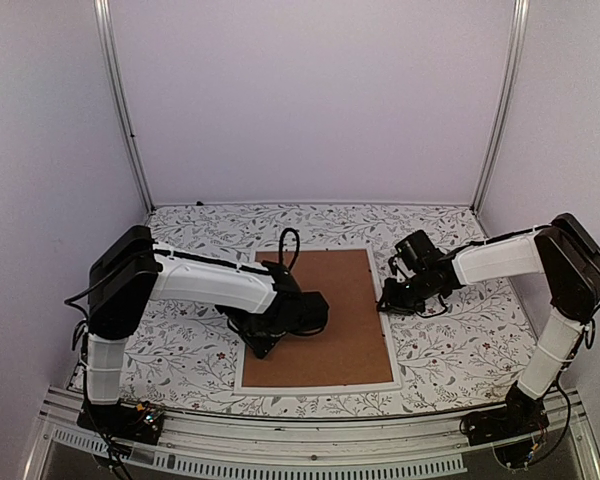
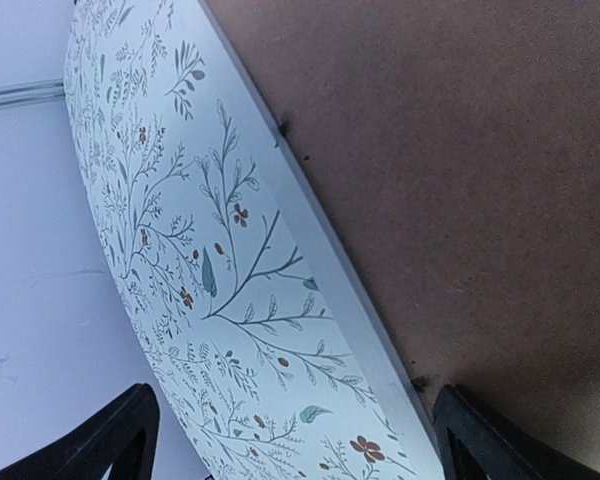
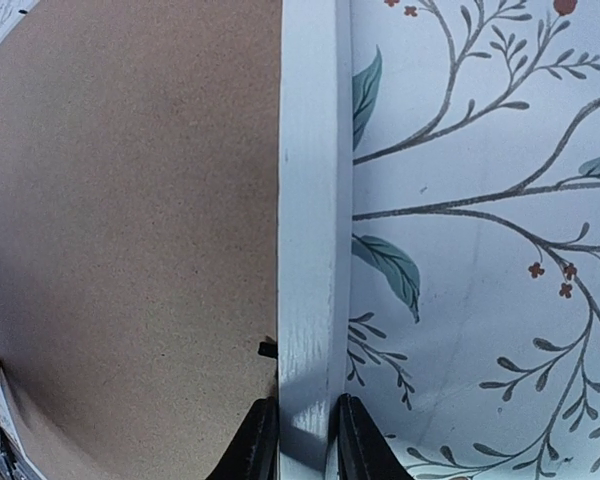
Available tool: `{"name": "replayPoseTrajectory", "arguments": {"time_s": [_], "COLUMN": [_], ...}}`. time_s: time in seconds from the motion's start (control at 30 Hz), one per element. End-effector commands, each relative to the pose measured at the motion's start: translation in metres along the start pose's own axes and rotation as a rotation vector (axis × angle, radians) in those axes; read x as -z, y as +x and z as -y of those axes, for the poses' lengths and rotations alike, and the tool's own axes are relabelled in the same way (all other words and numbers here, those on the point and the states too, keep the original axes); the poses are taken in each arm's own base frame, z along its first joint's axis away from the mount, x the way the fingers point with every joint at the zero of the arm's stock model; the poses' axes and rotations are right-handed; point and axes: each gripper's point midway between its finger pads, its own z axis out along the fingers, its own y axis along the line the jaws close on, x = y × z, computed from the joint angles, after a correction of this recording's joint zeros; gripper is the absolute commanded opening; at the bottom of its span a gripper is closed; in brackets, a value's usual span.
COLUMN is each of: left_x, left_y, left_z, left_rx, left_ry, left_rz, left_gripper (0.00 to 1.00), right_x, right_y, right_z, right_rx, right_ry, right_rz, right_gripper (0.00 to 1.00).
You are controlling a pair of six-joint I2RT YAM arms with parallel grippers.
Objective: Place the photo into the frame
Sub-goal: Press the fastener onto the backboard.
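The frame (image 1: 383,300) lies flat on the table, its thin white rim around a plain brown backing board (image 1: 330,320). The photo is hidden. My right gripper (image 1: 385,303) is at the frame's right side. In the right wrist view the right gripper (image 3: 307,440) is shut on the white rim (image 3: 308,200), one finger (image 3: 255,440) on the board side and the other on the table side. My left gripper (image 1: 260,342) hovers over the frame's left edge. The left gripper (image 2: 300,440) is open, its fingers straddling the rim (image 2: 320,260) with nothing gripped.
A floral tablecloth (image 1: 450,330) covers the table around the frame. Small black retaining tabs (image 3: 267,349) sit at the board's edge. White walls and two metal posts (image 1: 125,110) close the back and sides. A black cable (image 1: 288,245) loops above the left arm.
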Motion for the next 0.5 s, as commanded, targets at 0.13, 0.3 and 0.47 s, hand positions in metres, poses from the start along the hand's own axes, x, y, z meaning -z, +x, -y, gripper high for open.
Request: {"name": "replayPoseTrajectory", "arguments": {"time_s": [0.13, 0.3, 0.47], "left_x": [0.0, 0.005, 0.023], "left_y": [-0.004, -0.01, -0.032], "left_z": [0.091, 0.071, 0.044], "left_rx": [0.01, 0.056, 0.172], "left_ry": [0.266, 0.216, 0.266], "left_rz": [-0.003, 0.021, 0.099], "left_gripper": [1.0, 1.0, 1.0], "right_x": [-0.023, -0.023, -0.02], "right_y": [0.075, 0.074, 0.068], "right_z": [0.004, 0.004, 0.004], "right_rx": [0.019, 0.018, 0.027], "right_ry": [0.025, 0.03, 0.044], "right_rz": [-0.242, -0.239, -0.227], "right_gripper": [0.23, 0.23, 0.23]}}
